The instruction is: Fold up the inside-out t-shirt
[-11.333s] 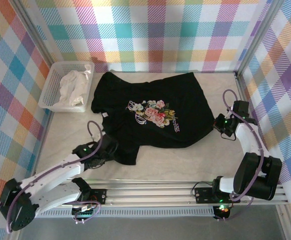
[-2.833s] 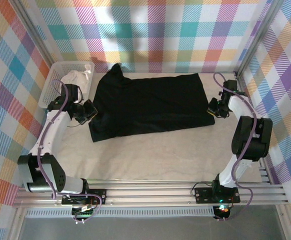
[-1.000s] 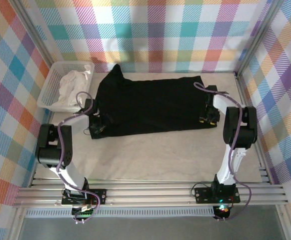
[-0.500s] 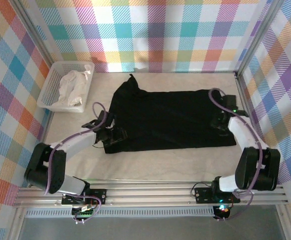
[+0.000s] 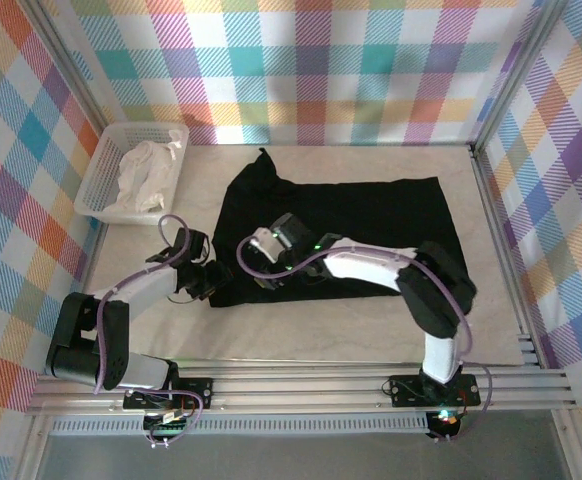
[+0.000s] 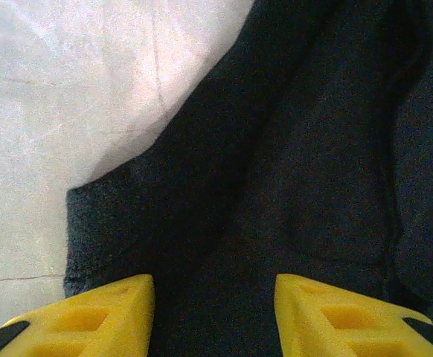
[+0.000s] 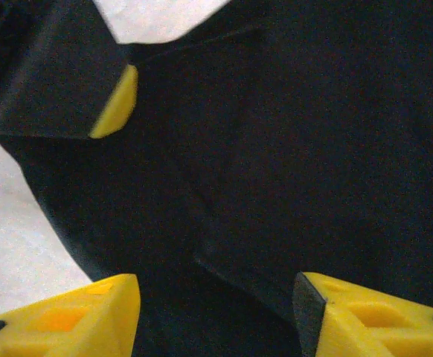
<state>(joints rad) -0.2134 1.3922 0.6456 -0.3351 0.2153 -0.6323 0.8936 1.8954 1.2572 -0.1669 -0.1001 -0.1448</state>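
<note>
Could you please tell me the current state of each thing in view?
t-shirt: folded over, lying flat, no print showing.
left tool: open, at the t-shirt's near-left corner.
right tool: open, over the t-shirt, close to the left tool.
white cloth: crumpled, inside the basket.
basket: upright, holding the white cloth.

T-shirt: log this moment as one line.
t-shirt: black, spread flat | left pincer: open over its near-left corner | right pincer: open over fabric, beside left pincer
</note>
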